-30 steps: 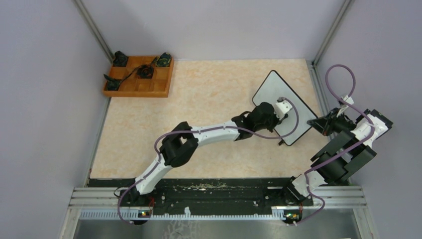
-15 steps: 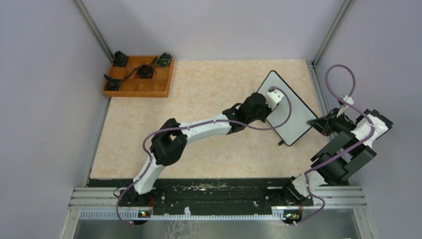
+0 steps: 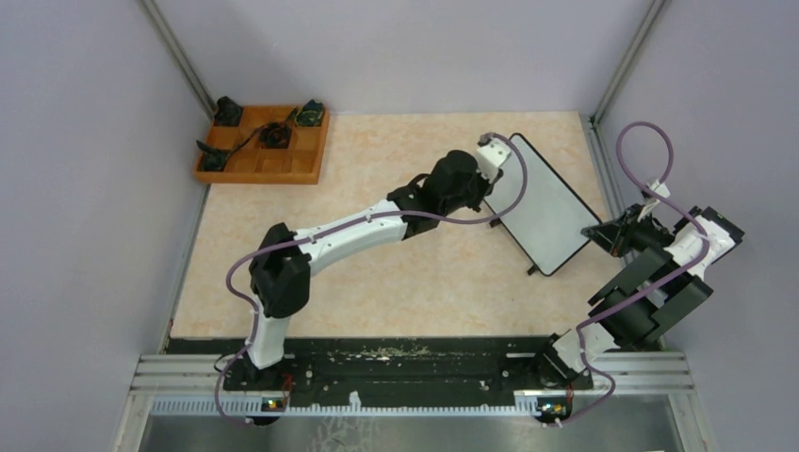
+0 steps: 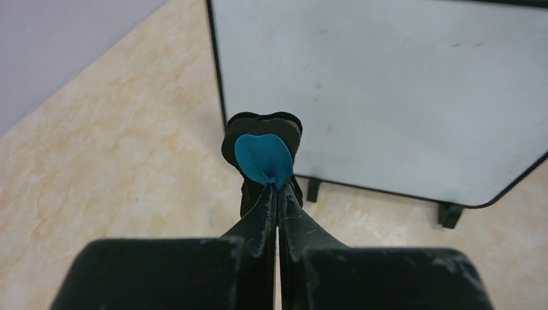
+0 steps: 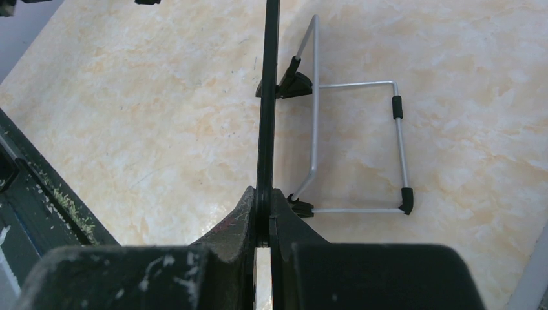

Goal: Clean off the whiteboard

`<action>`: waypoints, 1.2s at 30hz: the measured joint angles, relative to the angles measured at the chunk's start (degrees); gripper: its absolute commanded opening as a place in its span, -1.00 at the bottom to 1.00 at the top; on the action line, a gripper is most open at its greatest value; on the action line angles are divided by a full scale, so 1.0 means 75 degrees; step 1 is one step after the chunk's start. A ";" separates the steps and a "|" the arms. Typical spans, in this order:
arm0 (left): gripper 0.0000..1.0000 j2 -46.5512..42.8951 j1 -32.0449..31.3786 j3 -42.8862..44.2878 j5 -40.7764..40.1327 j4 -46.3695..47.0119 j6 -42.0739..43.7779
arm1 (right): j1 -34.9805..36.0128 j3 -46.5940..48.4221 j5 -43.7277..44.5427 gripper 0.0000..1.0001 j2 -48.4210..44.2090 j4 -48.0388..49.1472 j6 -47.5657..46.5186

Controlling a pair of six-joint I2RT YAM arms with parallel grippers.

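So, my left tool [image 4: 278, 194] pinches a blue pad [image 4: 262, 155] mid-frame; right tool [image 5: 263, 197] clamps the whiteboard [image 4: 388, 97] by its edge.

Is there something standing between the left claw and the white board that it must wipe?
Nothing visible does. The left claw is shut on a small black pad with a blue face, close beside one side edge of the black-framed white rectangular whiteboard, with no object between. The right claw grips the board's edge from the side.

The whiteboard [image 3: 546, 212] is held up by the right claw (black frame, plain white face), far right over the table [image 3: 396, 273].
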 measured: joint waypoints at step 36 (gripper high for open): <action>-1.00 -0.0213 0.1760 -0.2069 -0.1201 -0.0595 -0.0527 | 0.0029 0.0198 0.0618 -1.00 -0.0271 -0.0003 0.0723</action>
